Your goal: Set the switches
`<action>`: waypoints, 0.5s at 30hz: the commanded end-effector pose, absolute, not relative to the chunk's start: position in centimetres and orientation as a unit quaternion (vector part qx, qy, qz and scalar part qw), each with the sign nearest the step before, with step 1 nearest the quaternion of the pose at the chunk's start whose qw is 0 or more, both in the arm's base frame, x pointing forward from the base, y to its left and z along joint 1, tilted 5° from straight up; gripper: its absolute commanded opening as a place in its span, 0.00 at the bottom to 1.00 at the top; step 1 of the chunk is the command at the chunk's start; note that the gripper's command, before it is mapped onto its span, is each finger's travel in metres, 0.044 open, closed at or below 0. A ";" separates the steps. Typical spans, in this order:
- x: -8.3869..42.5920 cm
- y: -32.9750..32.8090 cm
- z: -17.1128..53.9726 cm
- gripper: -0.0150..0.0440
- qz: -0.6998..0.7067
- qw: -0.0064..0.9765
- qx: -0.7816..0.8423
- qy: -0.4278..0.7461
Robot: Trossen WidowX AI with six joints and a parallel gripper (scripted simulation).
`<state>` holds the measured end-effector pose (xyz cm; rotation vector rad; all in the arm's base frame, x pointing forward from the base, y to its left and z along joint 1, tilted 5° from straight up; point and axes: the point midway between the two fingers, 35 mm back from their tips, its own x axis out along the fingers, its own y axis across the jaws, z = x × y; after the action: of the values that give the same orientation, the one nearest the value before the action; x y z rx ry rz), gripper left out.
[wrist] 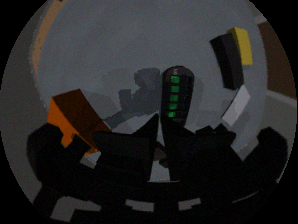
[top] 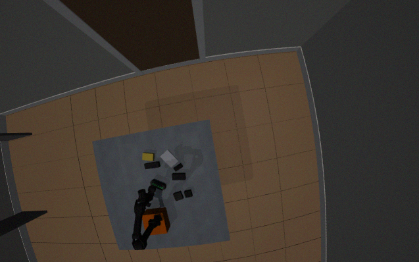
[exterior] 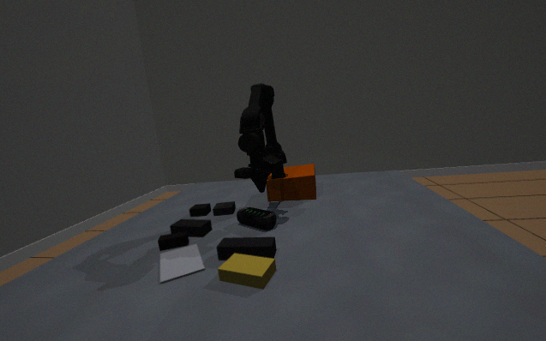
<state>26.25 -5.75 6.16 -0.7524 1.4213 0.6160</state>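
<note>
The dark controller unit (top: 160, 183) (exterior: 256, 218) (wrist: 186, 95) sits on its base on the grey bench, its rocker switches facing up. A row of several green switch ends shows along one side in the wrist view; the nearest end of the row is partly hidden by a finger. Which end of each rocker is pressed down is too dark to tell. The label underneath is hidden. My gripper (exterior: 261, 190) (wrist: 158, 116) is shut and empty, its tips close together. It is above the bench near the unit's near end, apart from it in the exterior view.
An orange box (top: 161, 229) (exterior: 300, 184) (wrist: 56, 117) stands by the arm. A yellow block (top: 148, 157) (exterior: 244, 270) (wrist: 243, 45), a long black block (top: 152, 165) (exterior: 246, 249) (wrist: 228, 61), a pale plate (top: 168, 158) (exterior: 181, 263) (wrist: 236, 106) and several smaller dark blocks lie around the unit.
</note>
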 end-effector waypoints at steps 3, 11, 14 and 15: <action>26.2 -5.8 6.2 0.25 0.270 0.652 -0.330 0.627; 26.3 -5.8 6.2 0.43 0.271 0.652 -0.331 0.626; 26.3 -5.8 6.2 0.57 0.271 0.652 -0.331 0.626; 26.3 -5.8 6.2 0.61 0.271 0.652 -0.331 0.626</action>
<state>26.24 -5.74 6.17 -0.7515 1.4215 0.6164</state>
